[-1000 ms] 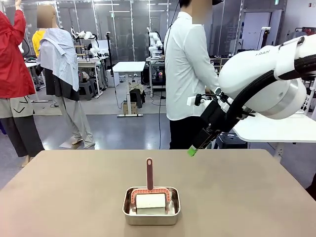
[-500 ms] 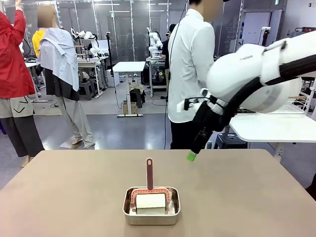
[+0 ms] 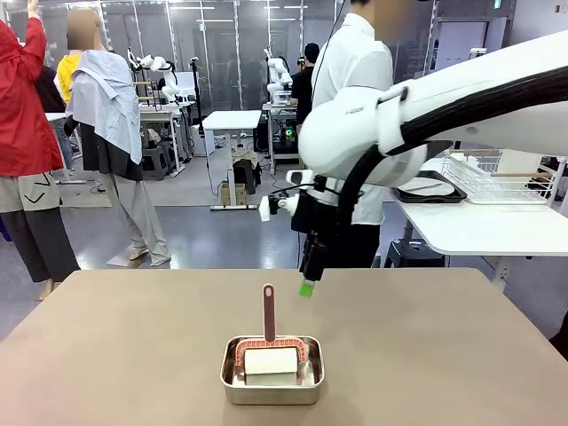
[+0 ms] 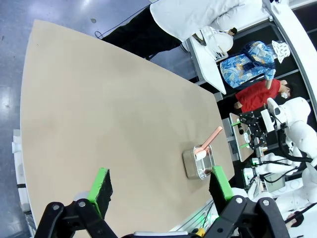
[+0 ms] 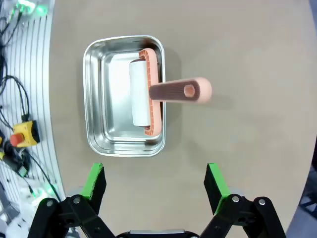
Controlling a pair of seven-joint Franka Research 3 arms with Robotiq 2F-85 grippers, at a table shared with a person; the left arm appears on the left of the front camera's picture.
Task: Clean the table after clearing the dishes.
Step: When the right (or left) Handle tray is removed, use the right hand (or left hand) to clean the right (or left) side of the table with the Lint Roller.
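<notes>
Should the open right end effector point(image 5: 153, 184) descend off-centre, it could knock the upright roller handle point(image 5: 181, 91) and shift the steel pan point(image 5: 94, 99).

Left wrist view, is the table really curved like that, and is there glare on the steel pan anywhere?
Left wrist view: the table edges bow from wide-angle distortion, not a real curve. Right wrist view: the steel pan floor shows bright, soft reflections. Front view: even light, only a faint shadow under the pan.

The table point(image 3: 461, 355) is stretching wide across the front view, its matte brownish-taupe top lying level. A white plate point(image 3: 424, 185) is sitting on a dark tray point(image 3: 453, 198) on the white table point(image 3: 484, 232) beyond the far right corner.
</notes>
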